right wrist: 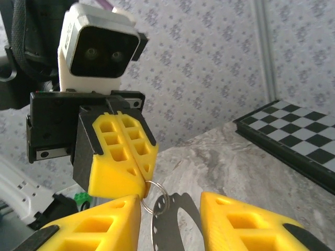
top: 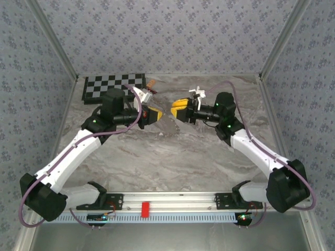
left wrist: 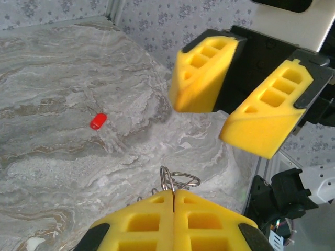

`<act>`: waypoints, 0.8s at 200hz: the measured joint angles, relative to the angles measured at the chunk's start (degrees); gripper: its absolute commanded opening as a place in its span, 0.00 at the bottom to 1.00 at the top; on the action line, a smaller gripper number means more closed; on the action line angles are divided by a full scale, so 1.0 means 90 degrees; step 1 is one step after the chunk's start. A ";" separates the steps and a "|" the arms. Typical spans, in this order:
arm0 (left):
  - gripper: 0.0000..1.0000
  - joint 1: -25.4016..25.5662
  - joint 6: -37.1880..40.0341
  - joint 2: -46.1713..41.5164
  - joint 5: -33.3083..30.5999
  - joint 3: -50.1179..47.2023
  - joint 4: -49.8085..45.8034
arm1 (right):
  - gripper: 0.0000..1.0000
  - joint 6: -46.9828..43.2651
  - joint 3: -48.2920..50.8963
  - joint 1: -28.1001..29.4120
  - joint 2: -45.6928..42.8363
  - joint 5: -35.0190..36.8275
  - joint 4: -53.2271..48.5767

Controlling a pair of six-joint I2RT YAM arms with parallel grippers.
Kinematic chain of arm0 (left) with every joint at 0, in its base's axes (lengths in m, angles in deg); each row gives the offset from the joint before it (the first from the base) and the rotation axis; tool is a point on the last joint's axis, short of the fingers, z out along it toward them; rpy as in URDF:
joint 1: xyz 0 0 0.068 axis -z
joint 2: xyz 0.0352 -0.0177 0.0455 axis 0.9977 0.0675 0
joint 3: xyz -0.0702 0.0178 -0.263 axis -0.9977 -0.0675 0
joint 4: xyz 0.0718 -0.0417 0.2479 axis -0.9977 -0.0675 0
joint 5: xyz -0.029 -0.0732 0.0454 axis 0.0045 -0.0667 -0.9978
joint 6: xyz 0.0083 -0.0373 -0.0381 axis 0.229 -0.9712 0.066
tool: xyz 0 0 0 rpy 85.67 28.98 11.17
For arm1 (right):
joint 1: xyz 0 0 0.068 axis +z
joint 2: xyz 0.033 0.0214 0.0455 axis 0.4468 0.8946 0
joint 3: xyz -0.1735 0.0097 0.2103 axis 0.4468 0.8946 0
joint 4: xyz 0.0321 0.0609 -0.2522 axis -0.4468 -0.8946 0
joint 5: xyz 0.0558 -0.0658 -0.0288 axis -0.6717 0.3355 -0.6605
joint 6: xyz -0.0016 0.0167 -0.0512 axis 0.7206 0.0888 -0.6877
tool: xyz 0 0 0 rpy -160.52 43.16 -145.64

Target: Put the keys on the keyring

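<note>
My left gripper (left wrist: 174, 193) is shut on the keyring (left wrist: 179, 180), a thin silvery loop that sticks out past its yellow fingertips, held above the table. The tiny red key (left wrist: 98, 121) lies alone on the marble surface, some way off from both grippers. My right gripper (right wrist: 170, 217) is open and faces the left gripper (right wrist: 140, 175) tip to tip, with the keyring (right wrist: 156, 198) hanging just inside the gap, close to its left finger. From above, the left gripper (top: 158, 116) and the right gripper (top: 175, 110) nearly meet at the table's middle back.
A black-and-white checkerboard (top: 112, 86) lies at the back left, with an orange-brown piece (top: 152, 83) beside it. A small white object (top: 196, 93) sits behind the right gripper. A red block (top: 145, 208) rests on the front rail. Patterned walls enclose the table.
</note>
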 measured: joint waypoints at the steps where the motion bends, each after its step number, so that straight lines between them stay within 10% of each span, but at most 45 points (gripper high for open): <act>1: 0.00 0.0000 0.0010 0.0000 0.0005 0.0000 -0.0005 | 0.35 -0.0005 -0.0007 0.0005 0.0010 -0.0007 -0.0010; 102: 0.00 0.0053 0.0177 0.0032 0.0185 0.0000 -0.0068 | 0.32 -0.0534 -0.0464 0.0226 0.0661 -0.0631 -0.0668; 160: 0.00 0.0080 0.0204 0.0032 0.0182 0.0000 -0.0058 | 0.05 -0.0597 -0.0537 0.0226 0.0741 -0.0908 -0.0704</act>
